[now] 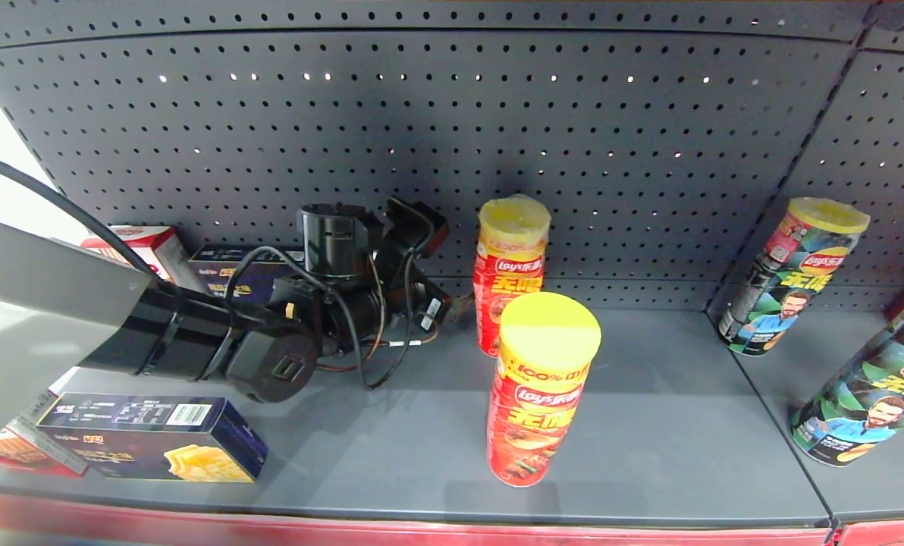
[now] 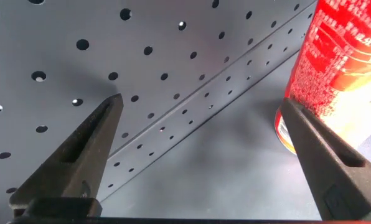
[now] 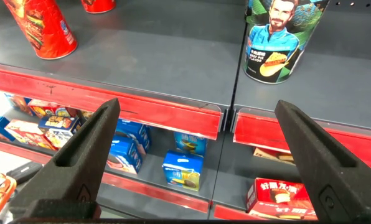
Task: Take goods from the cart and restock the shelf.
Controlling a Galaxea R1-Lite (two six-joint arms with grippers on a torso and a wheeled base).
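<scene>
Hovering over the shelf [image 1: 672, 425] toward its back edge, my left gripper [image 2: 201, 102] stands wide, with nothing between its fingers. One finger [image 2: 322, 155] lies just beside the rear red can [image 1: 510, 273]; I cannot tell whether it touches. That can stands upright close to the pegboard wall [image 1: 422, 136]. A second red can [image 1: 543, 387] stands upright in front of it, nearer the shelf's front edge. My right gripper [image 3: 198, 104] is also wide and empty, out in front of the red front edge, facing the shelf and the lower tiers.

I judge the rear can to be set down, so the danger lies in getting my left arm away. These cans are tall and narrow and would tip easily. If I swing sideways as I withdraw, the near finger could catch the rear can and knock it into the front one, and either could then roll off the front edge. The loose cables at my left wrist hang low over the shelf and could drag or snag. The blue box [image 1: 149, 440] near the front left corner sits under my forearm, so dropping the arm could shove it. On the right end, two green and black cans [image 1: 793, 277] stand upright, and a nudge from my right arm could send them over.
</scene>
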